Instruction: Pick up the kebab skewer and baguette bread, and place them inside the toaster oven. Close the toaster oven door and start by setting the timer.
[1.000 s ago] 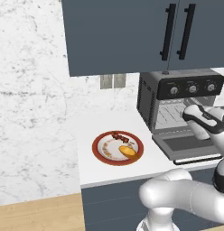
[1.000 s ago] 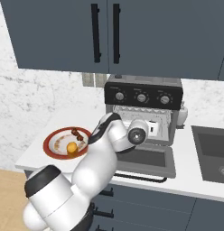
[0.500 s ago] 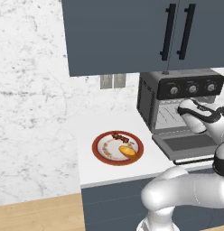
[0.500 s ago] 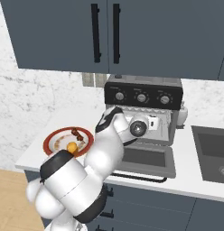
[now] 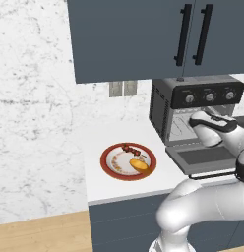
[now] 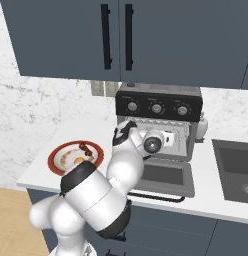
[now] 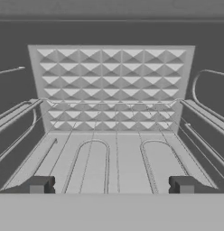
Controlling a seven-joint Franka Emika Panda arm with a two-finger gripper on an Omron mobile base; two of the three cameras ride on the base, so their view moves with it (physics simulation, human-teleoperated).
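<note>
No readable brand or writing anywhere. Gripper (image 7: 111, 185) wide open, empty, aimed straight into toaster oven (image 5: 193, 110); wire rack (image 7: 118, 158) and dimpled back wall visible from hand view. Door (image 5: 205, 157) dropped flat, open. Skewer (image 5: 131, 148) and baguette (image 5: 138, 165) on red-rimmed plate (image 5: 106, 165) on bench (image 5: 97, 187), left of oven. Sink (image 6: 236, 167) seen from right base view, right of oven.

Even, flat, shadowless rendered light; sharp.
</note>
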